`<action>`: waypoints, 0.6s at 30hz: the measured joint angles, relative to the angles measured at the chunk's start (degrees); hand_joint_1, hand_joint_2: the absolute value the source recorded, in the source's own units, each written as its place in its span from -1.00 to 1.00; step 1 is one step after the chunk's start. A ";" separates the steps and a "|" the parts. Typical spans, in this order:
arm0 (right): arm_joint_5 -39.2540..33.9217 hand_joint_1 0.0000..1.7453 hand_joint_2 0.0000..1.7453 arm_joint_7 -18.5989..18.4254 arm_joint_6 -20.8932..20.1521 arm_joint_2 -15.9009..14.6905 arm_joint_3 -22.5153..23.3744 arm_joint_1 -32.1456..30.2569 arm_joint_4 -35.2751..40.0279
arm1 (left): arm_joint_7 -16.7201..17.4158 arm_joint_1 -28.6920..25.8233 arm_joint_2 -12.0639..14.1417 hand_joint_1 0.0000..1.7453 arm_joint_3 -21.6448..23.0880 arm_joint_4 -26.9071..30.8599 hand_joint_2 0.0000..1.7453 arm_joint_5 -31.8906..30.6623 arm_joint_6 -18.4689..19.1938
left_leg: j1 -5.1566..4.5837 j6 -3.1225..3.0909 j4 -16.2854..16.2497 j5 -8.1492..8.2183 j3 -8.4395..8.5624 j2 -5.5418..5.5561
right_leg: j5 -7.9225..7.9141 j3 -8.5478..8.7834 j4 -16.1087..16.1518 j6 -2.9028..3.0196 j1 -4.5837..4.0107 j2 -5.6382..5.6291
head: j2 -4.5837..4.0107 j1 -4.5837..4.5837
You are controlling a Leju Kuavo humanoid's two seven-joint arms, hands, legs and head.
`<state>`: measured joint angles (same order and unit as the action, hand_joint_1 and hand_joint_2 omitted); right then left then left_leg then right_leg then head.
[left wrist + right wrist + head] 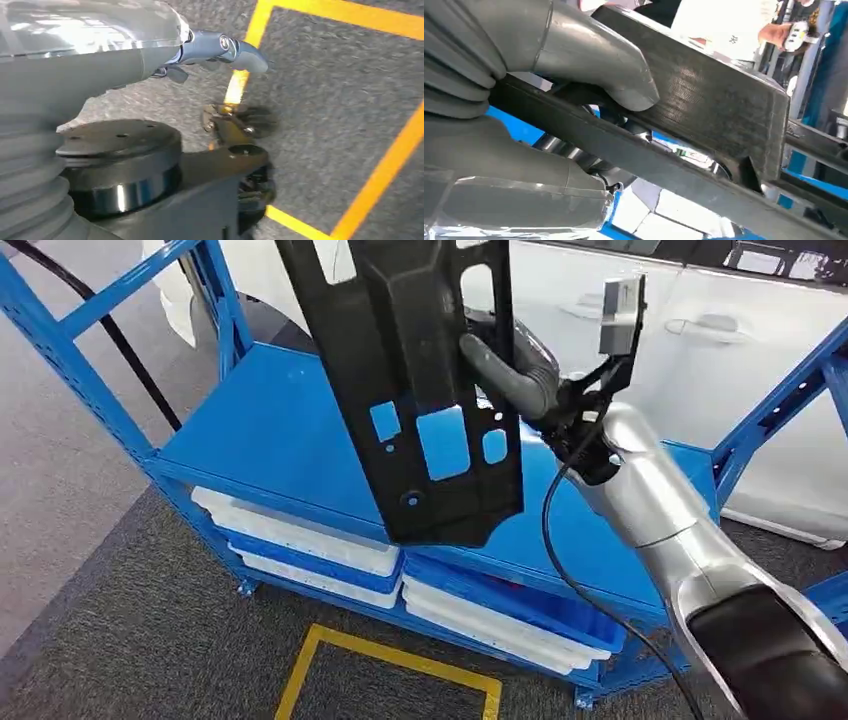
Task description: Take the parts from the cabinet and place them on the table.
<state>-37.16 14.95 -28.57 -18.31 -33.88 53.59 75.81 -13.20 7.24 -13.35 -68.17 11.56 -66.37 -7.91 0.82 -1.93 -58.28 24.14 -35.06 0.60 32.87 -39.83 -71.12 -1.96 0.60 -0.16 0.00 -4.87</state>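
Black plastic part [415, 390], a long panel pierced with cut-outs, hangs in the right robot hand [515, 375], whose thick grey thumb [596, 62] presses on one face while the darker fingers wrap the far side, so the grip is closed firmly on the panel's edge. Holding it by the edge and near upright probably lets the long piece hang clear of the blue cabinet shelf [270, 430] beneath it. The silver right arm [665, 515] reaches up from below with a black cable looped beside it. Under the shelf sit white and blue trays [320, 550]. The left robot hand [220, 50] hangs low over grey carpet crossed by yellow floor tape [385, 172]; its fingers look loosely extended and hold nothing. The worktop is yet to be reached, so the carry seems mid-way.
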 joint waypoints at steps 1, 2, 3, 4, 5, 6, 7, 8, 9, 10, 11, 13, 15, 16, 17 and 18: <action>0.40 1.00 1.00 0.18 0.42 -0.55 0.00 -1.52 0.71 | 0.33 -0.11 0.02 -1.00 0.00 0.00 1.00 -0.27 -0.40 | -0.06 -0.03 -0.02 0.03 0.00 -0.01 | 1.16 -2.33 -4.24 -0.07 0.07 0.01 | 0.00 0.00; 0.62 1.00 1.00 0.22 0.70 -0.98 -0.02 -2.65 1.25 | 0.44 -0.19 0.02 -1.00 0.00 0.00 1.00 -0.46 -0.57 | -0.10 -0.04 -0.04 0.04 0.02 0.00 | 0.78 -3.26 -5.46 -0.05 0.14 0.01 | 0.00 0.00; 0.75 1.00 1.00 0.22 0.83 -1.38 -0.02 -3.44 1.78 | 0.51 -0.22 0.02 -1.00 0.00 0.00 1.00 -0.60 -0.68 | -0.12 -0.02 -0.06 0.08 0.05 0.01 | -1.03 -2.76 -3.73 0.05 0.15 0.01 | 0.00 0.00; 0.79 1.00 1.00 0.22 0.86 -1.71 -0.02 -3.82 2.33 | 0.62 -0.19 0.02 -1.00 0.00 0.00 1.00 -0.68 -0.70 | -0.16 0.02 -0.08 0.11 0.11 0.02 | -3.77 -0.89 0.57 0.25 0.14 0.01 | 0.00 0.00; 0.86 1.00 1.00 0.22 0.90 -2.02 -0.02 -3.90 2.89 | 0.77 -0.17 0.00 -1.00 0.00 0.00 1.00 -0.86 -1.03 | -0.19 0.12 -0.08 0.19 0.26 0.02 | -6.69 1.84 6.35 0.52 0.14 0.01 | 0.00 0.00; 0.94 1.00 1.00 0.22 0.99 -2.21 0.00 -3.91 3.46 | 1.01 -0.17 0.00 -1.00 0.02 0.00 1.00 -1.14 -1.67 | -0.22 0.27 -0.06 0.28 0.34 0.02 | -8.73 4.29 11.33 0.85 0.10 0.00 | 0.00 0.00; 1.14 1.00 1.00 0.29 1.16 -2.41 0.00 -3.96 3.86 | 1.49 -0.13 0.00 -1.00 0.04 0.00 1.00 -1.38 -2.39 | -0.60 0.55 -0.17 0.41 0.23 0.03 | -7.99 4.98 12.91 1.00 -0.38 -0.01 | 0.00 0.00; 1.57 1.00 1.00 0.33 1.55 -2.49 0.02 -4.30 4.33 | 1.93 -0.16 0.00 -1.00 0.07 0.00 1.00 -1.47 -3.10 | -0.56 0.80 -0.19 0.38 0.20 0.01 | -8.23 4.89 13.00 1.25 -0.44 -0.06 | 0.00 0.00; 2.30 1.00 1.00 0.46 2.08 -2.58 0.04 -4.82 4.66 | 1.97 -0.23 0.00 -1.00 0.07 0.00 1.00 -1.49 -3.59 | -0.50 1.09 -0.11 0.40 0.27 0.01 | -8.13 4.87 12.91 1.41 -0.53 -0.05 | 0.00 0.00; 3.43 1.00 1.00 0.87 2.77 -2.58 0.11 -5.51 5.07 | 1.79 -0.21 0.00 -1.00 0.09 0.00 1.00 -1.60 -3.57 | -0.42 1.41 0.14 0.33 0.42 0.01 | -8.12 4.88 12.87 1.71 -0.63 -0.06 | 0.00 0.00; 4.65 1.00 1.00 1.31 3.28 -2.56 0.22 -6.01 5.45 | 1.77 -0.12 0.02 -1.00 0.22 0.00 1.00 -2.06 -3.24 | -0.63 1.79 0.16 0.39 0.49 0.03 | -8.38 5.05 13.39 2.18 -0.21 0.00 | 0.00 0.00; 6.27 1.00 1.00 1.60 4.09 -2.41 0.41 -6.46 6.02 | 2.39 0.01 0.09 -1.00 0.72 0.00 1.00 -2.63 -2.76 | -0.59 2.29 -2.47 2.54 -0.60 -0.21 | -8.56 5.31 13.72 2.83 0.11 0.27 | 0.00 -0.02; 7.97 1.00 1.00 1.58 5.11 -1.49 0.65 -6.78 6.02 | 3.08 0.16 0.18 -1.00 0.98 0.00 1.00 -3.07 -2.41 | -0.40 2.65 -11.92 7.34 -4.72 -0.21 | -8.54 5.30 13.70 3.24 -0.01 0.29 | 0.00 0.00; 9.06 1.00 1.00 1.58 5.58 -1.10 0.79 -7.09 6.02 | 3.35 0.24 0.17 -1.00 1.03 0.00 1.00 -3.11 -2.34 | -0.40 2.78 -16.38 8.93 -6.77 -0.21 | -8.53 5.28 13.64 3.25 -0.09 0.27 | 0.00 0.00; 9.80 1.00 1.00 1.60 5.91 -0.86 0.83 -7.42 6.02 | 3.48 0.29 0.20 -1.00 1.07 0.00 1.00 -3.11 -2.25 | -0.40 2.81 -18.46 9.08 -7.77 -0.22 | -8.50 5.29 13.58 3.29 -0.13 0.27 | 0.00 -0.02; 10.21 1.00 1.00 1.58 5.99 -0.66 0.83 -7.66 6.02 | 3.57 0.31 0.22 -1.00 1.09 0.00 1.00 -3.11 -2.23 | -0.39 2.79 -17.36 7.87 -7.34 -0.22 | -8.47 5.32 13.50 3.28 -0.14 0.27 | 0.00 0.00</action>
<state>-26.95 16.52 -22.58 -18.97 -33.05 45.93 81.83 -9.64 7.55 -13.14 -67.08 11.56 -69.48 -10.14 0.42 0.87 -75.64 32.01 -42.41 0.39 24.41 -34.51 -57.62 1.33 0.46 0.11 0.00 -4.87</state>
